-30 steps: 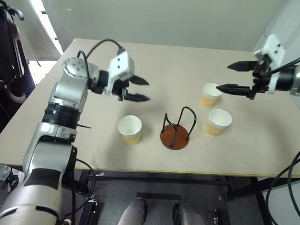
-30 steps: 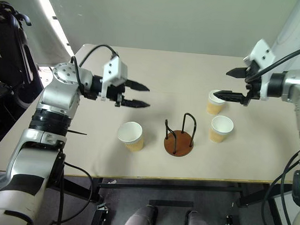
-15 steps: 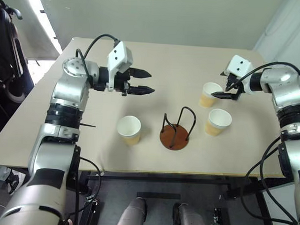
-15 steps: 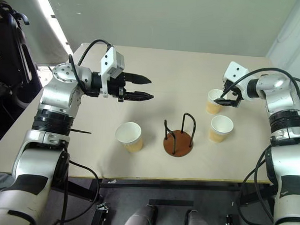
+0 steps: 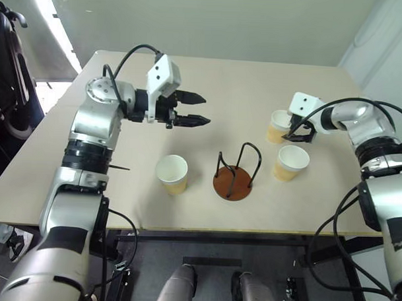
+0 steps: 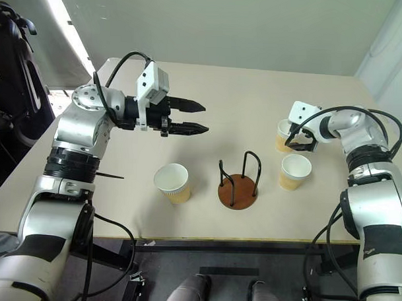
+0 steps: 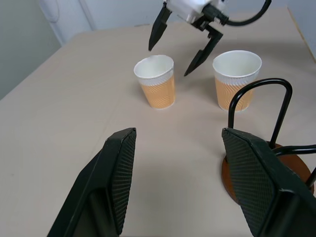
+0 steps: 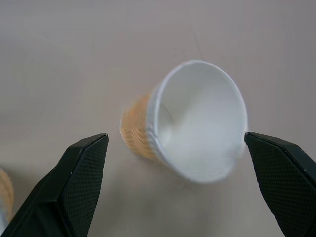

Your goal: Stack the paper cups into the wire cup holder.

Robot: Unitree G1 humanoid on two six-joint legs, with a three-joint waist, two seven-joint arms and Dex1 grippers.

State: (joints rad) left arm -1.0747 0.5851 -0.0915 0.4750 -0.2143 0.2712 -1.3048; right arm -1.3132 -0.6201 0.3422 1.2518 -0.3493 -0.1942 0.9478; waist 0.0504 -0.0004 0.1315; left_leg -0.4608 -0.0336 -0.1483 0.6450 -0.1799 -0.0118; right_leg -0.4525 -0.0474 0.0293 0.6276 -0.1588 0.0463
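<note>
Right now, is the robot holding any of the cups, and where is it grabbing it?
No, nothing is held. The right gripper is open with its fingers on either side of the far paper cup, not closed on it. The left gripper is open in the air.

Left tool hangs level with fingers parted; right tool angles downward, spread wide.

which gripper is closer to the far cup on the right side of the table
Right. The right gripper hangs open right over the far cup, fingers straddling its rim. The left gripper is open in the air across the table, beyond the wire cup holder.
</note>
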